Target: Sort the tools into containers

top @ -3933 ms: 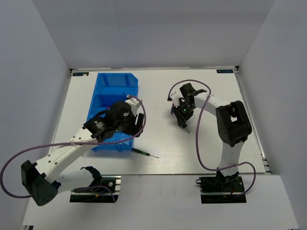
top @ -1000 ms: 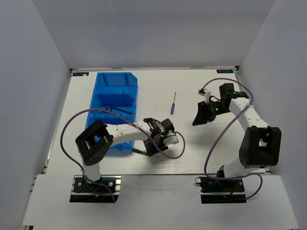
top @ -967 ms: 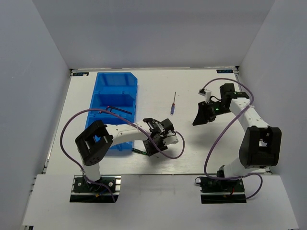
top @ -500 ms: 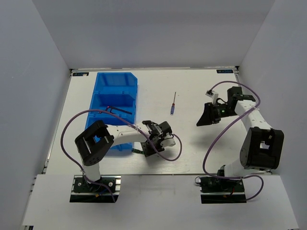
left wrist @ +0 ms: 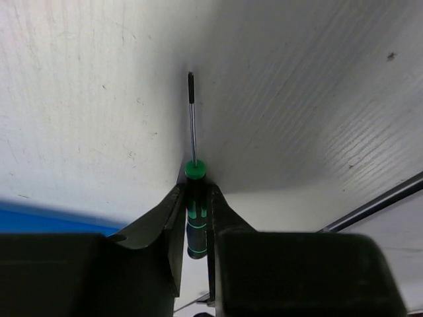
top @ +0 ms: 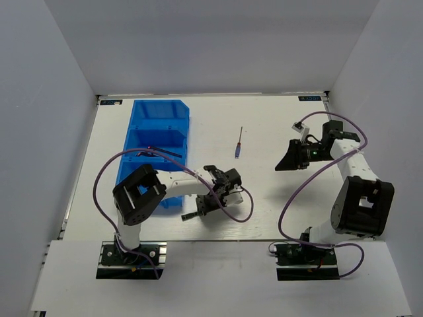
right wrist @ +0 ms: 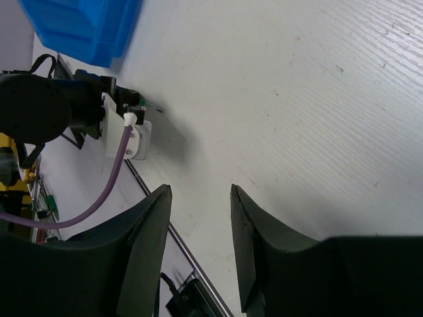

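Note:
My left gripper (top: 200, 210) is low on the table just right of the blue containers (top: 142, 129), shut on a green-handled screwdriver (left wrist: 195, 210). Both fingers press the handle and the thin shaft (left wrist: 192, 119) points away along the table. A blue-handled screwdriver (top: 238, 142) lies on the table's middle, apart from both arms. A dark hex key (top: 168, 152) lies in the middle container. My right gripper (top: 291, 162) hovers open at the right with nothing between its fingers (right wrist: 149, 218).
The near corner of the containers (left wrist: 39, 214) shows at the left in the left wrist view, close to my fingers. In the right wrist view the containers (right wrist: 79, 23) and the left arm's wrist (right wrist: 125, 129) lie far ahead. The table's front rail (right wrist: 192, 254) runs below.
My left gripper has shut on the green-handled screwdriver and shifted slightly toward the front edge. The right arm has drawn back to the right, still open.

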Controlling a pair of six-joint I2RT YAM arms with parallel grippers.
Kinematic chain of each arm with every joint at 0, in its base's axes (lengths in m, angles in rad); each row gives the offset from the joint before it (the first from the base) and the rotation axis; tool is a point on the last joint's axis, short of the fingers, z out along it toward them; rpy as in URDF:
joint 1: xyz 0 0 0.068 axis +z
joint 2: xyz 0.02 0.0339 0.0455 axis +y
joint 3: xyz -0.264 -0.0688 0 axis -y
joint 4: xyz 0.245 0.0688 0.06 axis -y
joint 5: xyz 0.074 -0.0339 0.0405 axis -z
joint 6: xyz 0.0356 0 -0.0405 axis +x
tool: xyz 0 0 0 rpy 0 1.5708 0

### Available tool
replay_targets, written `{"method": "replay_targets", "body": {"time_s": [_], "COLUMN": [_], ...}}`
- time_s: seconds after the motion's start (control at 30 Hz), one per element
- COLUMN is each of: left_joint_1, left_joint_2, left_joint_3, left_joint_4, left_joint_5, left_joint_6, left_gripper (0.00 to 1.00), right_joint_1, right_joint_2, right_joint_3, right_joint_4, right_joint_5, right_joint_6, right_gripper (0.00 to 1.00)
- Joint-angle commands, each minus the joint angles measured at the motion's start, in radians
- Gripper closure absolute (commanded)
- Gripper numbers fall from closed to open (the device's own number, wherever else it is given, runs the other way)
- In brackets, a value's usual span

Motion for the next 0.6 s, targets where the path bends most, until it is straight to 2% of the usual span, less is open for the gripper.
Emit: {"method": "replay_targets", "body": {"time_s": [0.0,0.1,0.2,0.23,0.27,0.33,0.37,0.43,0.57], "left_joint_1": [-0.003,0.012,0.035,0.035,0.059,0.079,0.107,0.153,0.329], "left_joint_2": [0.072,0.072,0.044,0.032,0.032,0.032,0.032,0.032,0.044], "left_joint_3": [0.039,0.115,0.21,0.243,0.311,0.378,0.42,0.445,0.513], "left_joint_4": [0.1,0.111,0.158,0.169,0.184,0.2,0.224,0.255,0.315], "left_joint_5": [-0.011,0.007,0.021,0.03,0.039,0.027,-0.037,-0.079,-0.186], "left_joint_6": [-0.008,-0.042,-0.077,-0.088,-0.088,-0.119,-0.129,-0.162,-0.214], "left_gripper": [0.96,0.99,1.0,1.0,1.0,1.0,1.0,1.0,1.0], "right_joint_1": [-0.024,-0.04,-0.053,-0.055,-0.056,-0.058,-0.057,-0.055,-0.049], "right_joint_2": [-0.031,-0.036,-0.046,-0.051,-0.054,-0.062,-0.06,-0.057,-0.039], "right_joint_3": [0.022,0.034,0.031,0.024,0.019,0.013,0.011,0.008,0.016], "right_joint_4": [-0.03,-0.03,0.001,0.004,0.009,0.009,0.007,0.0,-0.027], "right_joint_5": [-0.043,-0.008,0.034,0.04,0.037,0.037,0.031,0.023,-0.008], "right_joint_6": [-0.028,-0.032,-0.026,-0.028,-0.041,-0.049,-0.052,-0.081,-0.139], "right_gripper": [0.53,0.53,0.6,0.75,0.84,0.97,1.0,1.0,1.0]}}
